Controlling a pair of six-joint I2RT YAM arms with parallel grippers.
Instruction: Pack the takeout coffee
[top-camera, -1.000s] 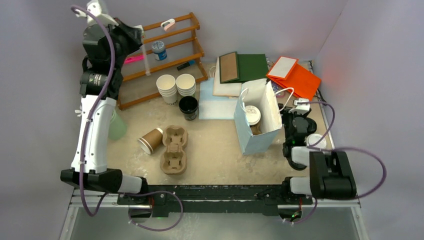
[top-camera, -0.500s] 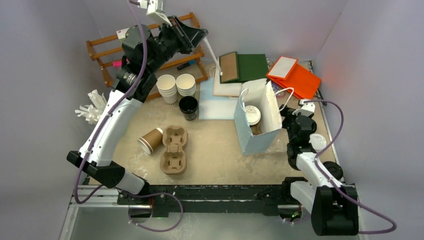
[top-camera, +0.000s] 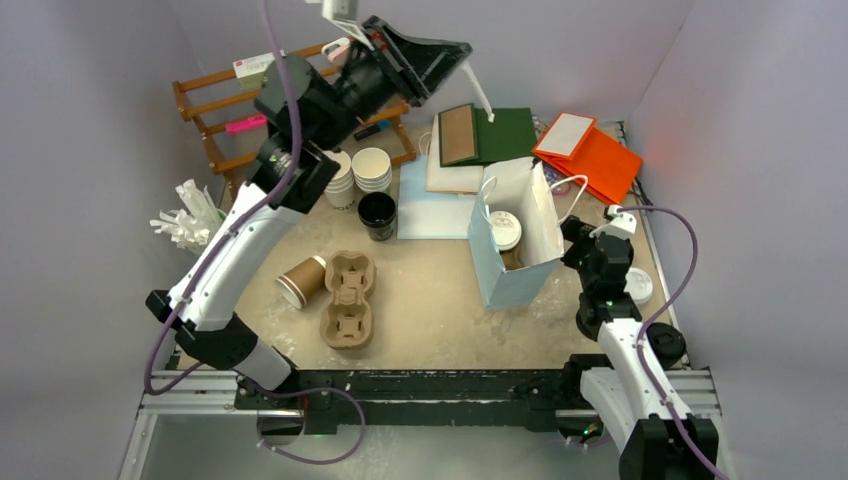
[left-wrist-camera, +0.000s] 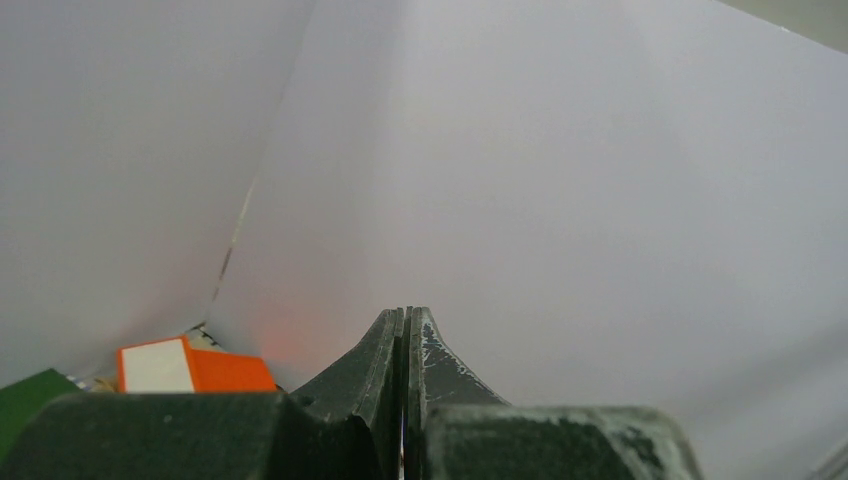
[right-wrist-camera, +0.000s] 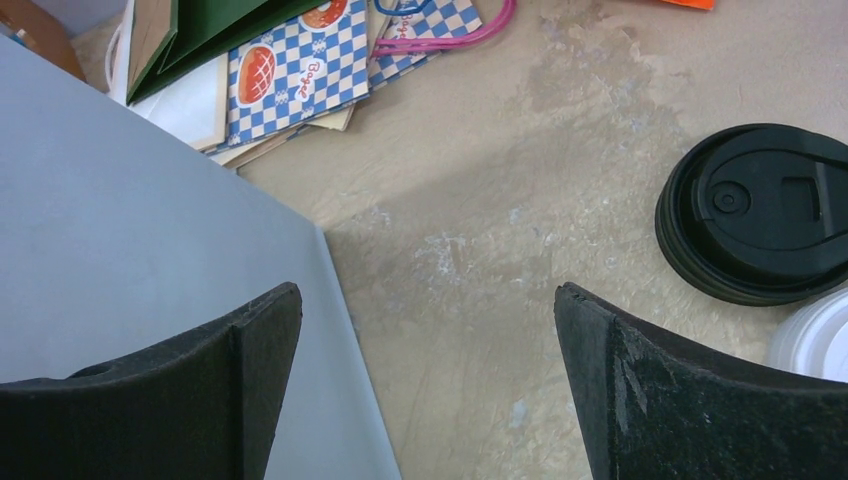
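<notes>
Pale grey-white walls close the workspace in on three sides: a back wall (top-camera: 560, 40), a left wall (top-camera: 80, 120) and a right wall (top-camera: 760, 150), which carries a faint reddish glow low down near the far corner. From the left wrist view, two wall panels meet in a thin vertical seam (left-wrist-camera: 235, 240). The tabletop (top-camera: 430, 300) is a beige, sandy surface, and up close it is mottled with whitish scuffs and worn patches (right-wrist-camera: 480, 260). A slatted wooden rack (top-camera: 212, 130) stands in the far left corner. A black bar (top-camera: 430, 385) on a silver metal frame (top-camera: 200, 405) edges the near side, with a grey panel (top-camera: 450, 450) below. The light is soft and even, and the shadows are faint.
</notes>
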